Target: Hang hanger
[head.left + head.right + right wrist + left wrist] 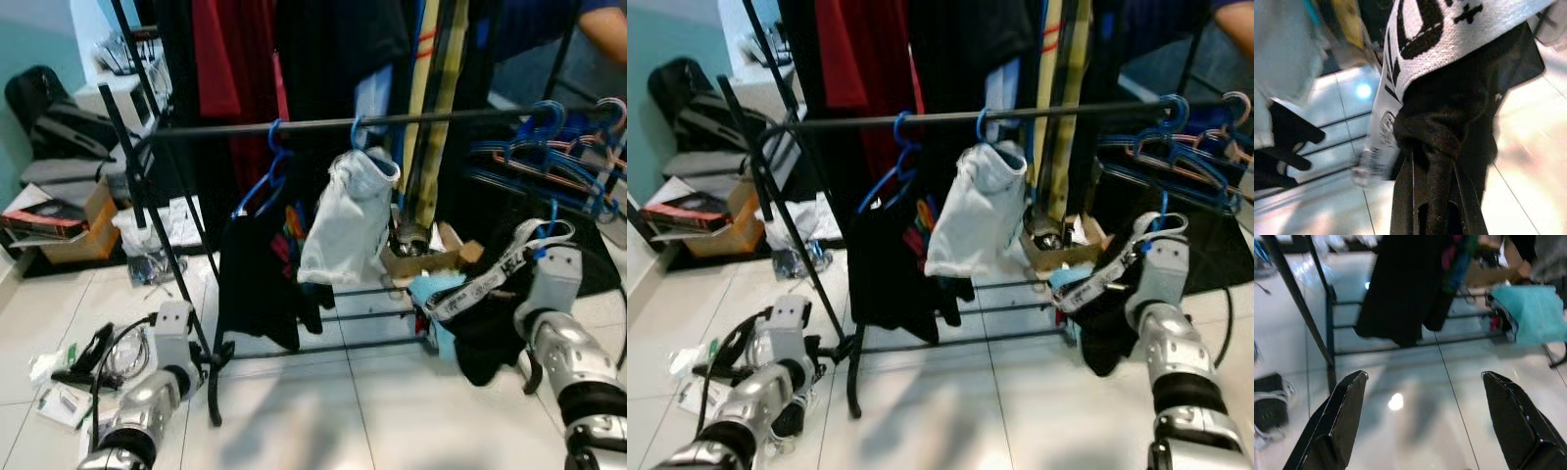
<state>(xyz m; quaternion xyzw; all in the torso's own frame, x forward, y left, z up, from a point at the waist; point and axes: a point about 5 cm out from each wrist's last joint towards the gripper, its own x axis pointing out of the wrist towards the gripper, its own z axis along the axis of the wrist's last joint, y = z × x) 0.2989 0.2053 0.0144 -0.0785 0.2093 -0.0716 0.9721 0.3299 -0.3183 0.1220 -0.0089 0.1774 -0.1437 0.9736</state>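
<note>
A black rail (392, 120) crosses the clothes rack. Two blue hangers hook over it, one with a black garment (257, 284), one with a white garment (343, 220). Low on the right, my right gripper (1432, 196) is shut on a bunched black garment (485, 333) with a white lettered waistband (485, 279). The small blue hanger hook (552, 213) rises above my wrist, well below the rail. My left gripper (1422, 377) hovers open over the tiled floor, in front of the rack's lower bars, with nothing between its fingers.
Several empty hangers (558, 157) crowd the rail's right end. A cardboard box (431, 257) and turquoise cloth (436, 289) lie under the rack. Cables and clutter (98, 357) cover the floor at left, beside the rack's leg (211, 392). A person's arm (602, 24) is at upper right.
</note>
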